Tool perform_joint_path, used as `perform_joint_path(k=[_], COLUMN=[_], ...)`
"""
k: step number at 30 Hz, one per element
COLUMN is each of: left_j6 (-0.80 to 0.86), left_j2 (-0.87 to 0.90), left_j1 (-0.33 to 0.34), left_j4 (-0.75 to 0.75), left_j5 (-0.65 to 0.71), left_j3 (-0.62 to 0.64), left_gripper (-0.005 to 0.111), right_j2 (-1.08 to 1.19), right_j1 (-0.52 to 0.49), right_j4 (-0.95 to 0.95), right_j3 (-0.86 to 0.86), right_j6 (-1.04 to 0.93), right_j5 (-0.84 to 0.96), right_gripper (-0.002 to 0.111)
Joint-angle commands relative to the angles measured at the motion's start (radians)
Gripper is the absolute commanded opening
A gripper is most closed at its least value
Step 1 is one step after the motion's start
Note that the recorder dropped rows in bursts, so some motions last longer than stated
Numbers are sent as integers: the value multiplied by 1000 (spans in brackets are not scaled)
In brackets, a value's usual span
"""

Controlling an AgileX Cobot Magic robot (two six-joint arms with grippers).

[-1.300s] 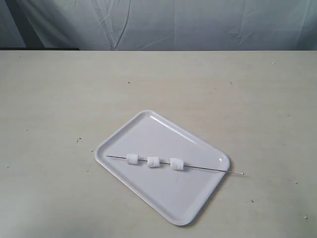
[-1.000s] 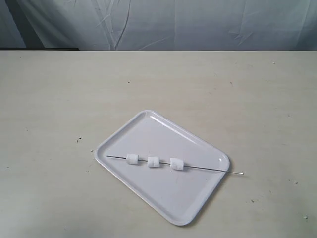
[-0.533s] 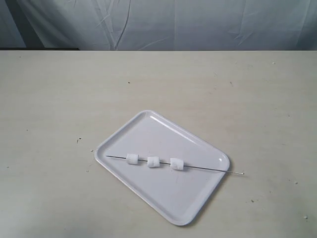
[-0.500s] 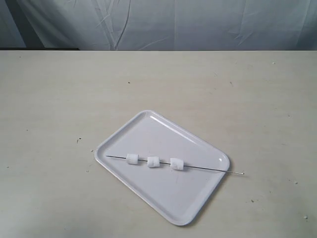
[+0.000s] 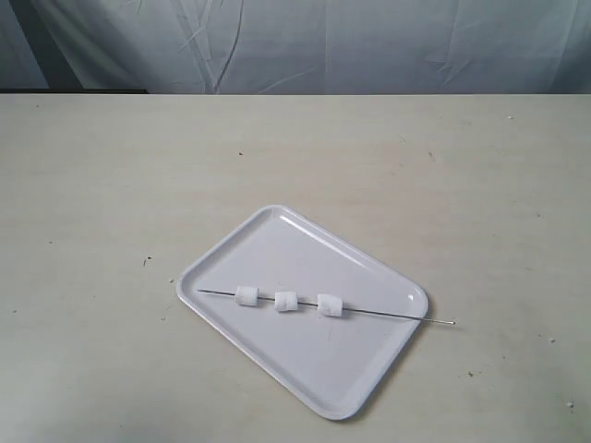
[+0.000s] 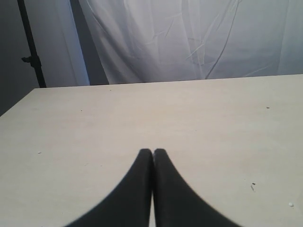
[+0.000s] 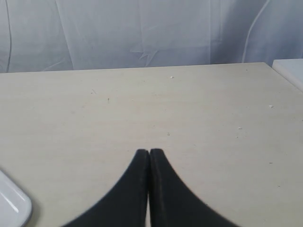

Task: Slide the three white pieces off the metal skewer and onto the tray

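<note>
A glossy white tray (image 5: 305,245) lies slanted on the table near the front middle. Across it rests the thin metal skewer (image 5: 388,315), its right tip sticking out past the tray's rim. Three white pieces are threaded on it in a row: left (image 5: 247,295), middle (image 5: 286,301), right (image 5: 330,305). Neither arm shows in the exterior view. My left gripper (image 6: 152,151) is shut over bare table with nothing between its black fingers. My right gripper (image 7: 149,151) is also shut and empty; a corner of the tray (image 7: 14,204) shows in its view.
The pale table (image 5: 111,185) runs wide around the tray, with a white cloth backdrop (image 5: 305,41) behind its far edge. A black stand pole (image 6: 31,47) rises beyond the table in the left wrist view. A white object's edge (image 7: 291,71) lies past the table in the right wrist view.
</note>
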Motion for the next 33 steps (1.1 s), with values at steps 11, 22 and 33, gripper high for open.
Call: perform_joint_path(k=[11,22,33], left_j6=[-1,-136,-162], left_j2=[-4,-4,13], left_j1=[1,-1,-1], left_j4=[6,-102,-91], left_j5=[-11,-369,-193], left_j3=[2,2,-65], left_gripper=[0,0,0], right_j2=[-7,-7,-7], right_j1=[5,5,5], right_j4=[-3,-3,-3], right_j3=[-1,-1,-1], right_j6=[-8,-8,-8], right_j5=[-8,-8,-8], right_gripper=[-1,-1,-1])
